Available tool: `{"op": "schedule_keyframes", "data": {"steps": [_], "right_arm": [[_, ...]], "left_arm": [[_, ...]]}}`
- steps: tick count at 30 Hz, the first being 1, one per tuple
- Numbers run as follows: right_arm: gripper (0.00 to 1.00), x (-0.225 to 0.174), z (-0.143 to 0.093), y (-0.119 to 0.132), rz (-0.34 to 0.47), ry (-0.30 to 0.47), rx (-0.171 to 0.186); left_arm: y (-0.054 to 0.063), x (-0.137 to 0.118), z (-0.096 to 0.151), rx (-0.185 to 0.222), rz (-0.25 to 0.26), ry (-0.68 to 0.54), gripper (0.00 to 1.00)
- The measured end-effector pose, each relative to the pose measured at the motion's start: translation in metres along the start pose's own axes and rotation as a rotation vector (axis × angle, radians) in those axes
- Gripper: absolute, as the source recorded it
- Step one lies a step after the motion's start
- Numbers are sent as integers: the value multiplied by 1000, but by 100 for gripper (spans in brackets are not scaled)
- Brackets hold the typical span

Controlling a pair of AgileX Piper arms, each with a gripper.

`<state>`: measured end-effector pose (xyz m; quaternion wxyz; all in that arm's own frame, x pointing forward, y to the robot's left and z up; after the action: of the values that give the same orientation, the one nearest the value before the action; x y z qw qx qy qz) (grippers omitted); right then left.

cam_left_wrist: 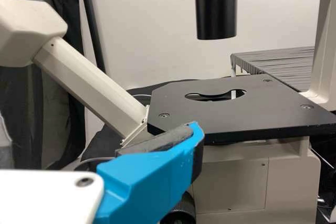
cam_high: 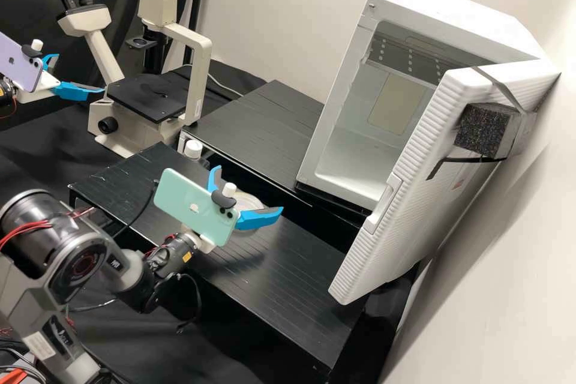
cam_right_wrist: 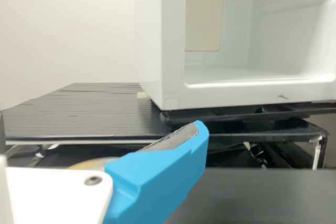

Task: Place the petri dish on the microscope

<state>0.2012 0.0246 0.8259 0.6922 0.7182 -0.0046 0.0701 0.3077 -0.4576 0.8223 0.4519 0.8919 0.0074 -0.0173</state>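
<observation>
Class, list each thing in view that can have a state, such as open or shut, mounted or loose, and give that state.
Left gripper: open.
Right gripper: open.
Petri dish: off the microscope stage, partly hidden by the right gripper.
Microscope stage: level, its central opening uncovered.
White cabinet door: wide open.
Mint-green phone: mounted on the right arm.
Lilac phone: mounted on the left arm.

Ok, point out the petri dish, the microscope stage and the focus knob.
Petri dish point(cam_high: 248, 200): high view, on its clear, pale top.
Microscope stage point(cam_left_wrist: 257, 114): left wrist view, on the flat black plate, nearer than its opening.
Focus knob point(cam_high: 108, 126): high view, on its round black face.
</observation>
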Motion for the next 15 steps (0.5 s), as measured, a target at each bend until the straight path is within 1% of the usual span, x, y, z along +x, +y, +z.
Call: {"op": "schedule_keyframes", "data": {"steps": [7,10,15], "right_arm": [[100,-24,3,-17,-85,-21,11],[100,-25,4,-17,-86,-25,11],[100,-25,8,-13,-62,-49,9]], "left_arm": [[0,0,0,0,0,0,100],[0,0,0,0,0,0,100],[0,0,0,0,0,0,100]]}}
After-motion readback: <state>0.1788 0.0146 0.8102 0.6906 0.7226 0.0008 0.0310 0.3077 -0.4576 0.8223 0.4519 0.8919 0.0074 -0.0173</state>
